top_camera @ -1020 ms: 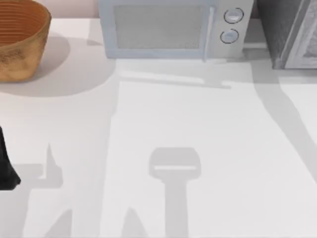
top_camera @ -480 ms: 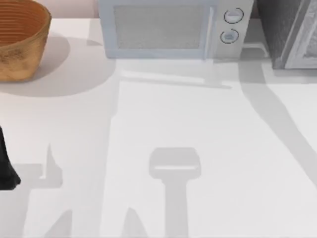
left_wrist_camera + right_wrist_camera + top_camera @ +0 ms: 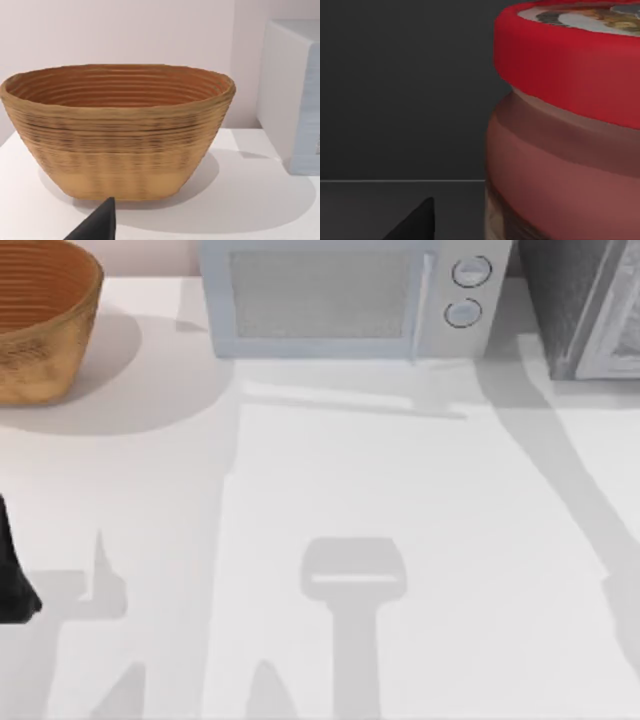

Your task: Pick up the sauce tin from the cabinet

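White tabletop (image 3: 400, 480) fills the top view, crossed by long grey shadows. At its far left corner stands a woven basket (image 3: 40, 320), and a light blue-grey microwave (image 3: 345, 300) with 2 round knobs sits at the middle of the far edge. To the microwave's right, at the far right corner, is the cabinet (image 3: 565, 300), with dark speckled sides and a pale framed front panel. My left arm (image 3: 12, 575) shows as a dark shape at the left edge of the table, well apart from everything else.

From the left wrist view, the basket (image 3: 117, 132) stands upright on the table in front of a pale wall, its ribbed inside visible, and the microwave's side (image 3: 290, 95) is just beside it. 1 dark fingertip (image 3: 97, 222) of my left gripper pokes into the picture, touching nothing; I cannot tell how far those fingers are spread.

From the right wrist view, the sauce tin (image 3: 565, 140) stands upright and very close, with a red top and a reddish body, on a dark floor against a dark grey wall (image 3: 405, 90). 1 dark fingertip (image 3: 417, 222) of my right gripper sits beside the tin, apart from it. I cannot tell how wide that gripper stands.
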